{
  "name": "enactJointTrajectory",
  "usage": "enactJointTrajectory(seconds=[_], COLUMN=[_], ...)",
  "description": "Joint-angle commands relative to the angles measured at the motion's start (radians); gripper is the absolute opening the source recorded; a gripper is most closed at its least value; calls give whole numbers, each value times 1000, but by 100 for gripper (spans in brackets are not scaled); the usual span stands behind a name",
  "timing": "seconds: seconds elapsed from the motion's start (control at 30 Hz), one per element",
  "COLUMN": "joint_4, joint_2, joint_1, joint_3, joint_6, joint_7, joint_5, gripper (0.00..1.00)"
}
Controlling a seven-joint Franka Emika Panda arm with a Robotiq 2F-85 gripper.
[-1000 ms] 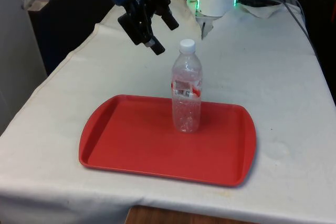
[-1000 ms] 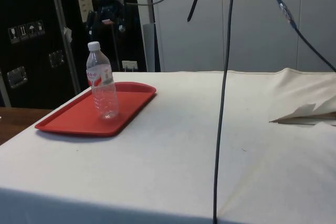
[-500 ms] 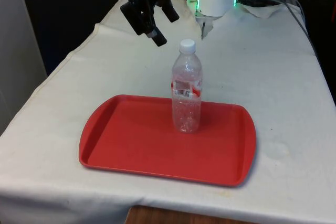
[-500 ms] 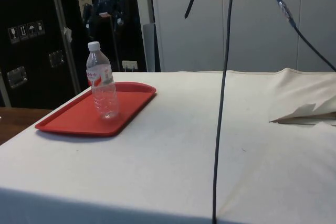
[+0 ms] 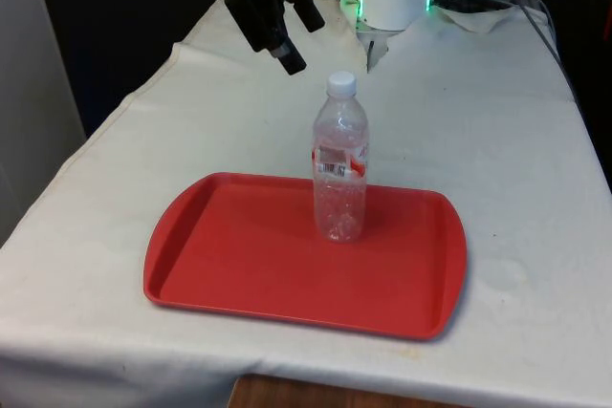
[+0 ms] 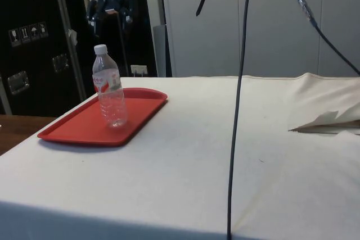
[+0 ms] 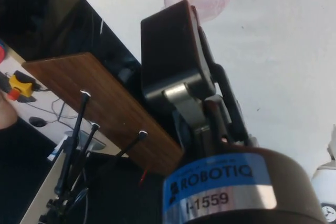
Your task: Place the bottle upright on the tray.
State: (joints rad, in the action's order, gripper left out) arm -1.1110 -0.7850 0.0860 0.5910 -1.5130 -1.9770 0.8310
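Clearly, the bottle [image 5: 340, 166] is standing upright on the red tray [image 5: 229, 255], a little toward the front view's right of the tray's middle and nearer to its far edge. Its white cap is pointing straight up and its base is resting flat on the tray floor, so it is needing no support from anything. In the side view the bottle [image 6: 109, 93] is standing free on the tray [image 6: 73, 130], with nothing touching it.

The gripper [image 5: 289, 37] is hanging in the air above the table, beyond the tray's far edge and toward the front view's left of the bottle, well apart from the cap. Its two black fingers are standing apart with nothing between them, and they are pointing down at a slant. In the side view the gripper [image 6: 109, 10] is hanging high over the bottle, with a clear gap of air under it.

I am judging that the placing itself is done: the bottle is where the task is asking, and it is balancing alone. The gripper is being kept high and to the side probably so that the fingers are not knocking the cap, because a light plastic bottle with a narrow base is tipping easily from a small push. The white cloth [image 5: 478, 121] around the tray is lying smooth.
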Motion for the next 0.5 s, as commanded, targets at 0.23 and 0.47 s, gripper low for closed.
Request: enactJointTrajectory(seconds=[0.23,0.47], joint_4=[16,23], joint_2=[5,6], joint_1=[10,18], joint_3=[6,4], joint_6=[5,2], joint_7=[-8,-8], joint_5=[-38,-66], gripper=[100,100])
